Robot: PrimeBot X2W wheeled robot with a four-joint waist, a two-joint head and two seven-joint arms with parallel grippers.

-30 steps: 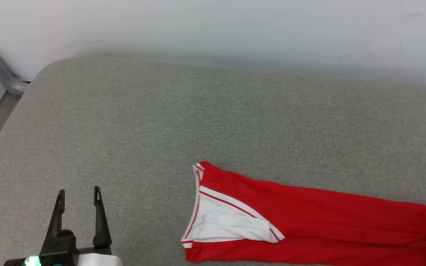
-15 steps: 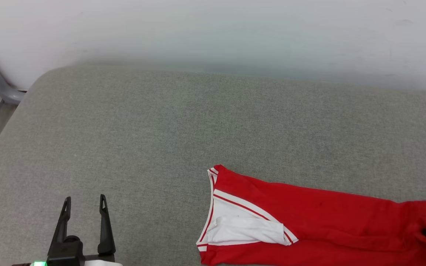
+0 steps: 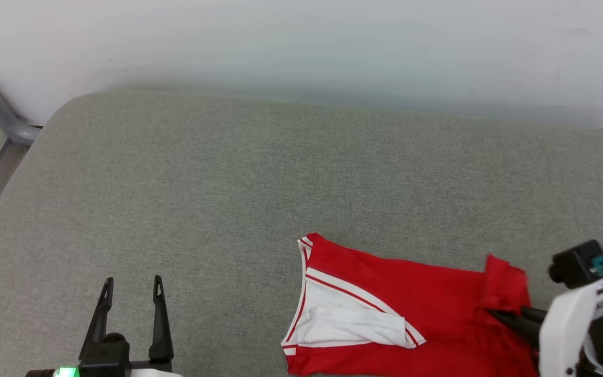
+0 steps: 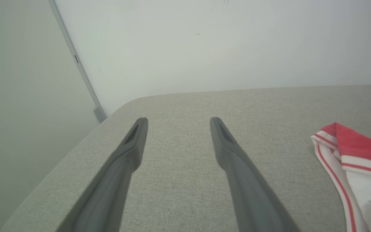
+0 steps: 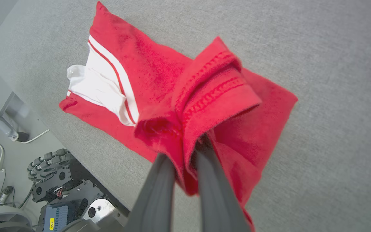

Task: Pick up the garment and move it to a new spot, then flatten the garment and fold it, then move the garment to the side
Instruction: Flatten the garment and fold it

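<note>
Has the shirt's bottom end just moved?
Yes. The right hand has pulled the hem of the garment left across the grey cushion, doubling it toward the collar.

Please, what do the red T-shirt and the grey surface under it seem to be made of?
Red T-shirt: probably soft matte knit cloth; it bunches and shows stitched hems.
Grey surface: likely woven upholstery fabric, matte, with fine speckled weave.

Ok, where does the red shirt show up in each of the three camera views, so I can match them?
Head view: garment at lower right, along the bottom edge.
Left wrist view: garment at the right edge, low.
Right wrist view: garment in the centre, hem pinched in the right hand.
Shared landmark: its white part with red stripes.
</note>
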